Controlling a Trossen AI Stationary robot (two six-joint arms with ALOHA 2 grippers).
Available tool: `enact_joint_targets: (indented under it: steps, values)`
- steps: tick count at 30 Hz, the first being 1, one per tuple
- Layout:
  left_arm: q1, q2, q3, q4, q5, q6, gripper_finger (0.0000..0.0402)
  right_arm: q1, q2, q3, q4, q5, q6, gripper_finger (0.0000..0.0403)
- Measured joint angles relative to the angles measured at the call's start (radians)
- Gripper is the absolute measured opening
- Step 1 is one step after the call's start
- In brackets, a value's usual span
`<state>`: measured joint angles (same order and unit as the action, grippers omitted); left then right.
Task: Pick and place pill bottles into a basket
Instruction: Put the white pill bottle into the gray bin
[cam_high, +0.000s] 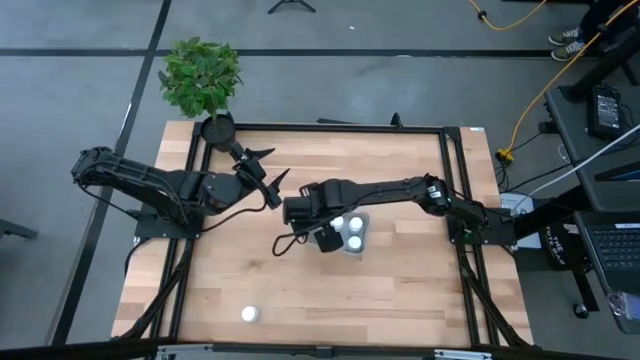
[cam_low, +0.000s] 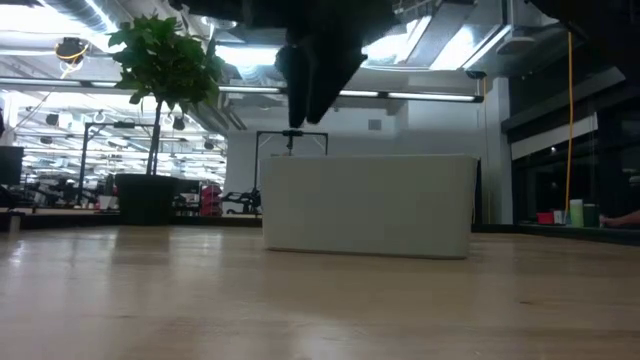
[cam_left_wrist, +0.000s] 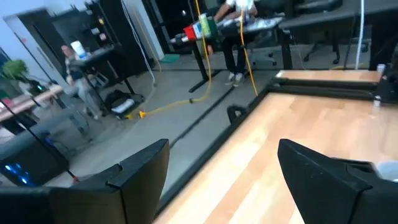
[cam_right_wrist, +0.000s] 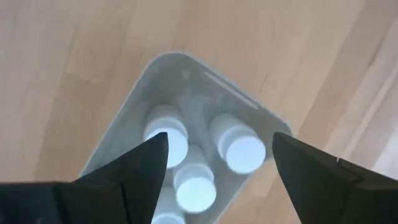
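Most pill bottles (cam_right_wrist: 238, 146) stand in the basket (cam_high: 358, 247) mid-worktop beneath the right claw (cam_right_wrist: 217, 168), fingers apart and empty; one stray bottle (cam_high: 249, 314) waits near the front edge.

I see the right arm stretched from its base at the right edge toward mid-table, wrist bent downward. The right gripper (cam_right_wrist: 216, 163) points straight down, its two dark fingers (cam_right_wrist: 140, 168) spread apart with nothing between them. The left arm sits folded at the left side, the left gripper (cam_left_wrist: 222, 177) raised, fingers apart, holding nothing.
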<state>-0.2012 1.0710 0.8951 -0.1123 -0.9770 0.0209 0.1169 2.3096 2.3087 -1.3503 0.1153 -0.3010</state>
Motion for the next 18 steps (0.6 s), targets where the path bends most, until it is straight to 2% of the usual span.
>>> enact_joint_targets:
  steps: [3, 7, 10, 14, 18]
  values:
    - [-0.003, -0.016, 0.000, 0.013, -0.032, 0.049, 0.0294, 0.000, 0.000, 0.049, -0.060, 0.000, 0.043, 0.0286]
    - [-0.055, -0.053, 0.010, 0.048, -0.052, 0.129, 0.0294, 0.000, -0.038, 0.029, -0.135, 0.036, 0.122, 0.0286]
    - [-0.128, -0.075, 0.026, 0.047, -0.054, 0.190, 0.0294, 0.003, -0.060, 0.032, -0.216, 0.172, 0.213, 0.0286]
    - [-0.266, -0.080, 0.033, -0.003, -0.052, 0.314, 0.0294, 0.013, -0.135, 0.027, -0.222, 0.365, 0.275, 0.0286]
    - [-0.433, -0.075, 0.033, -0.039, -0.051, 0.283, 0.0294, 0.020, -0.232, 0.026, -0.222, 0.524, 0.375, 0.0286]
